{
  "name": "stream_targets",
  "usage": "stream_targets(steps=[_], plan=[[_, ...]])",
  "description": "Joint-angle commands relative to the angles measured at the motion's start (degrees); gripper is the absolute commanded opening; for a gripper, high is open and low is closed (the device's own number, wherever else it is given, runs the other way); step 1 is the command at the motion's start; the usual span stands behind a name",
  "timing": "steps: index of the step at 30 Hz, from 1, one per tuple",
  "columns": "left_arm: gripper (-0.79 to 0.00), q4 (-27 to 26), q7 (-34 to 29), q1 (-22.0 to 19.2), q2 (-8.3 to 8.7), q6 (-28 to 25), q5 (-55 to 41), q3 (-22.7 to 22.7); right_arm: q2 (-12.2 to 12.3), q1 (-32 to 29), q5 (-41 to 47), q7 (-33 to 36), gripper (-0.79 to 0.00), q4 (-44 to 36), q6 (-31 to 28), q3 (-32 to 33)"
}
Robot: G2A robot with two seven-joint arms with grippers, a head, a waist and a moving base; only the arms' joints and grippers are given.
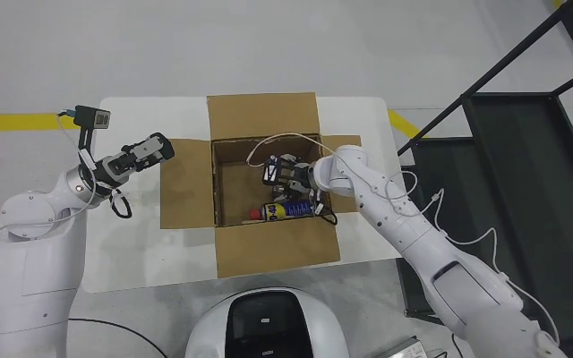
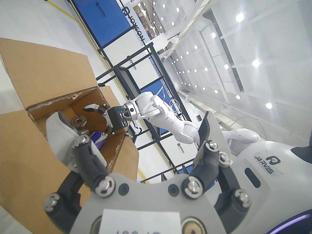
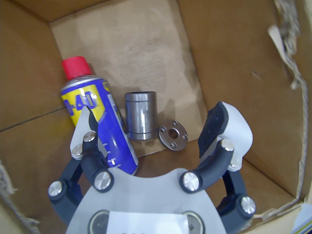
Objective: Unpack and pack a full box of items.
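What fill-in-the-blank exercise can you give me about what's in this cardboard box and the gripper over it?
1. The spray can lying in the cardboard box has a ____ cap.
2. The round metal flange has ____ small holes around its centre hole.
3. The right gripper is inside the box with its jaws ____.
4. The steel cylinder lies between the flange and the ____.
Missing words: red; four; open; spray can.

One cardboard box [image 3: 243, 49]. Inside it are three items, as far as the crowded view allows: one blue spray can [image 3: 107, 122], one steel cylinder [image 3: 141, 115] and one flanged disc [image 3: 173, 135], all lying just ahead of the right gripper [image 3: 151, 110].
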Motion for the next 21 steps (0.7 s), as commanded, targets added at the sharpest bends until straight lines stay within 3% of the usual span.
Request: stream_targets(steps=[1, 8, 11, 17, 21], plan=[[0.000, 0.0, 0.0, 0.0, 0.00, 0.0, 0.0, 0.0, -0.4, 0.8, 1.1, 3.6, 0.000, -0.4, 0.9, -0.6], [0.000, 0.0, 0.0, 0.0, 0.00, 0.0, 0.0, 0.0, -2.7, 4.7, 6.7, 12.1, -0.148, 4.3, 4.3, -4.0], [0.000, 0.0, 0.0, 0.0, 0.00, 0.0, 0.0, 0.0, -3.5, 5.9, 8.3, 13.5, -0.099, 6.7, 5.0, -5.1], [0.000, 0.0, 0.0, 0.0, 0.00, 0.0, 0.0, 0.0, -5.3, 8.0, 9.7, 12.8, -0.089, 11.7, 5.2, -7.8], [0.000, 0.0, 0.0, 0.0, 0.00, 0.0, 0.0, 0.0, -6.5, 9.2, 9.5, 11.7, -0.169, 14.7, 5.4, -9.5]])
